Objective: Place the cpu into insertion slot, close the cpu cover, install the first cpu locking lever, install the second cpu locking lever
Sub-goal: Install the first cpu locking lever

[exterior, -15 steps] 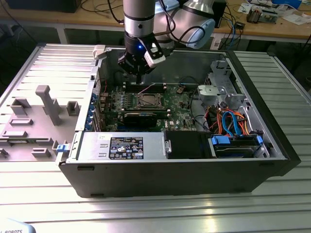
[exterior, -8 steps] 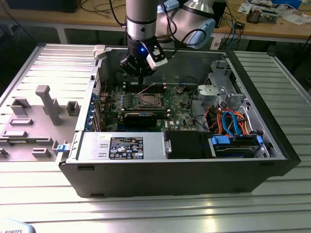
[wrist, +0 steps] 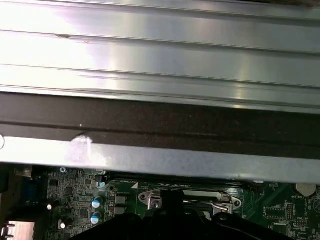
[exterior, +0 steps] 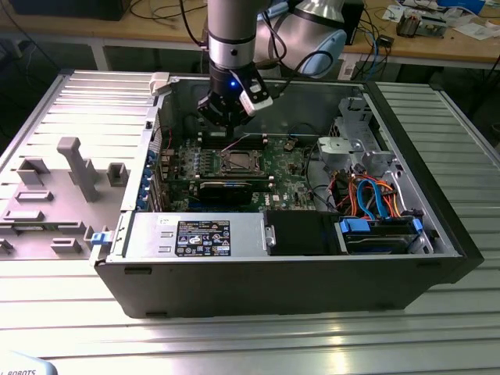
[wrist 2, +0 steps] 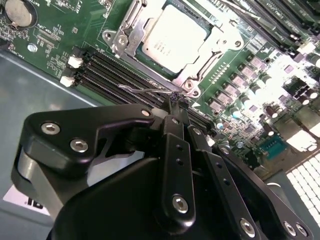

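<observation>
Over to the exterior view: gripper (exterior: 226, 117) down inside the open computer case (exterior: 437, 234), poised just behind the insertion slot (exterior: 237, 162) on the green motherboard (exterior: 285, 168). Long black card (exterior: 226, 187) just in front of the slot, power supply (exterior: 195, 234) nearer the camera, a tangle of blue and orange cables (exterior: 371, 195) off toward the exterior view's right, well apart from the work. Now the second wrist view: cpu (wrist 2: 172, 37) already seated in the slot, cpu cover (wrist 2: 200, 67) folded down around it, dull metal top showing through the window. So, by the look of things, onto the locking levers. Thin wire lever (wrist 2: 145, 90) sticking out beside the memory slots (wrist 2: 115, 67), its free end well past the fingertips; fingers (wrist 2: 176, 150) drawn together, though hard to tell whether truly pinching the wire or just touching. Calls for a firm hold and a steady, controlled swing, minding the memory slots and the row of small chips (wrist 2: 235, 82) close by. Coin cell (wrist 2: 17, 12) well clear. Finally the first wrist view: case wall (wrist: 160, 160) looming across, cover edge and socket screws peeking beneath, small capacitors (wrist: 97, 202) near.
</observation>
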